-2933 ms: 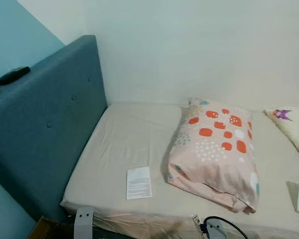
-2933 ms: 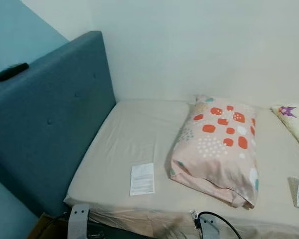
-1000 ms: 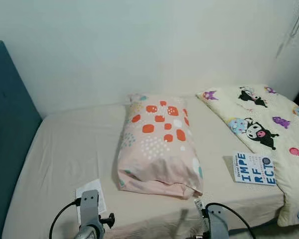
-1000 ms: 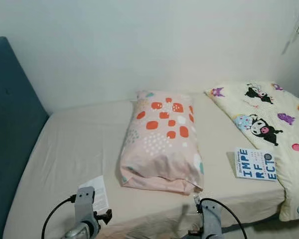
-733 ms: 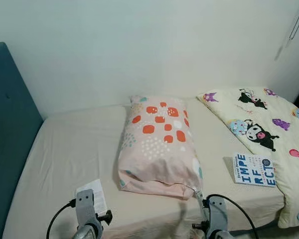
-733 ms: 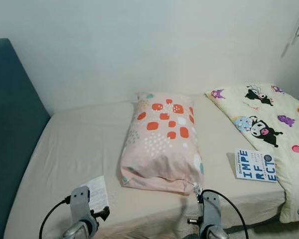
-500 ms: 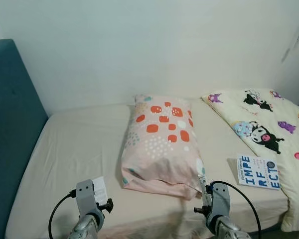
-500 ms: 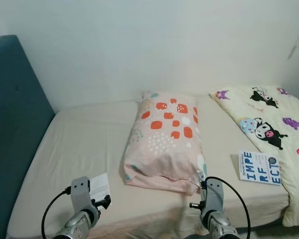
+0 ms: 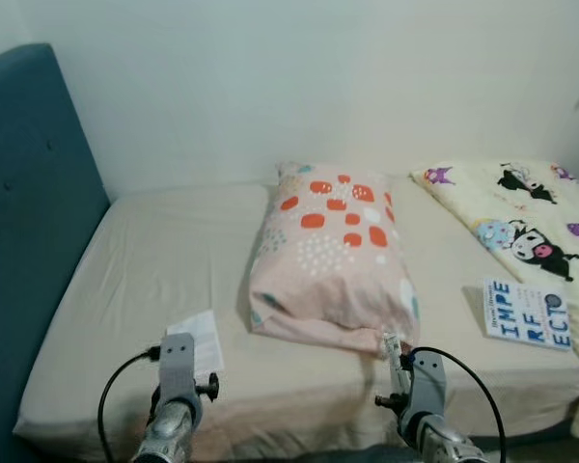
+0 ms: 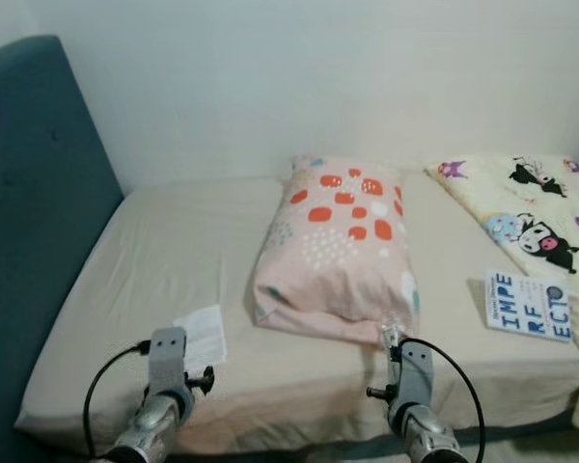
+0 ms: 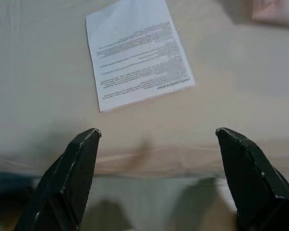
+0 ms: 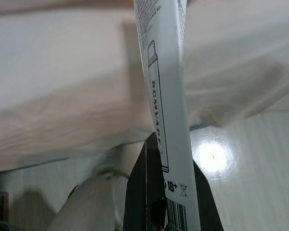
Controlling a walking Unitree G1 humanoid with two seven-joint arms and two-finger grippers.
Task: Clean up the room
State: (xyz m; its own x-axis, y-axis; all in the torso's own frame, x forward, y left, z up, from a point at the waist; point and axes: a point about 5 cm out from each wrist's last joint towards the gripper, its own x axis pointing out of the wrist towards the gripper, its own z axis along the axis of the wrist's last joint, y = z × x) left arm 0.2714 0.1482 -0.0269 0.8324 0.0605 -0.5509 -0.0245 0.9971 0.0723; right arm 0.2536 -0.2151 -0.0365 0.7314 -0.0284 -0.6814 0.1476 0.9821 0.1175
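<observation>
While left tool (image 11: 156,159) gapes wide, right tool (image 12: 164,202) pinches slim white tube (image 12: 161,82).

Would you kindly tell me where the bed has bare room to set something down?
The widest free patch lies between the blue headboard and the pillow, behind the paper sheet. A narrower strip separates pillow and book. The cartoon blanket crowds the far right.

Both arms are over the bed (image 9: 145,280) edge.
</observation>
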